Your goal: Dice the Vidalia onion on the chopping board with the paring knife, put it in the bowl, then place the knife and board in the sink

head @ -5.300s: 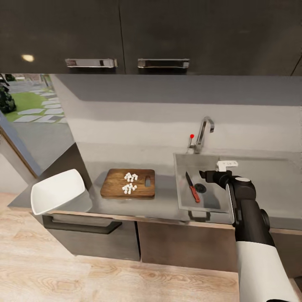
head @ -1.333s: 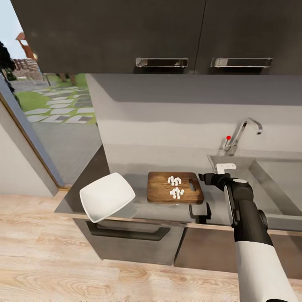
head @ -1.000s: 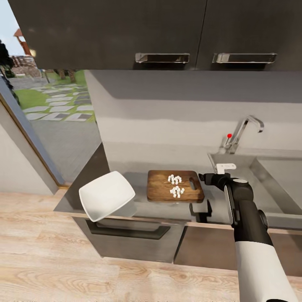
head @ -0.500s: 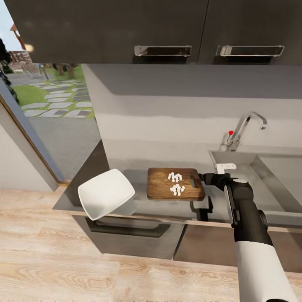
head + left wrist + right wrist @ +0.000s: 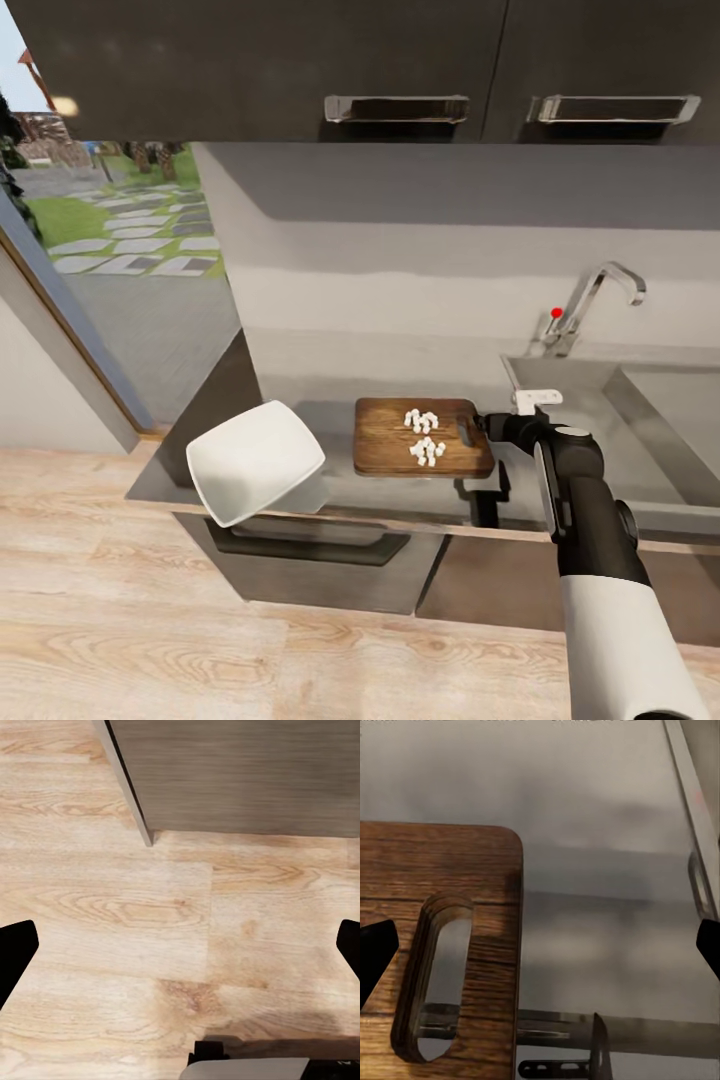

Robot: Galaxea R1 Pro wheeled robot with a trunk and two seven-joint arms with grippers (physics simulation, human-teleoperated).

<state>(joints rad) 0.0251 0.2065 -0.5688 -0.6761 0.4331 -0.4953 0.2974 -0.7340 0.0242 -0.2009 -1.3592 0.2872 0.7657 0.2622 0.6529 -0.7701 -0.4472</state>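
Note:
The dark wooden chopping board lies on the grey countertop, with white diced onion in two small heaps on it. Its slotted handle end is under my right gripper, which hangs open and empty just off that end, at the board's right edge. The white bowl sits tilted at the counter's left end. At the far right is the sink with its tap. The paring knife is out of view. My left gripper is open over the floor.
Dark wall cabinets with steel handles hang above the counter. A drawer handle sits below the bowl. A large window lies to the left. Light wood floor runs along the cabinet base.
The camera has swung left and drawn nearer, so the board sits at centre and the sink at the right edge. My right gripper went from over the sink to the board's handle end.

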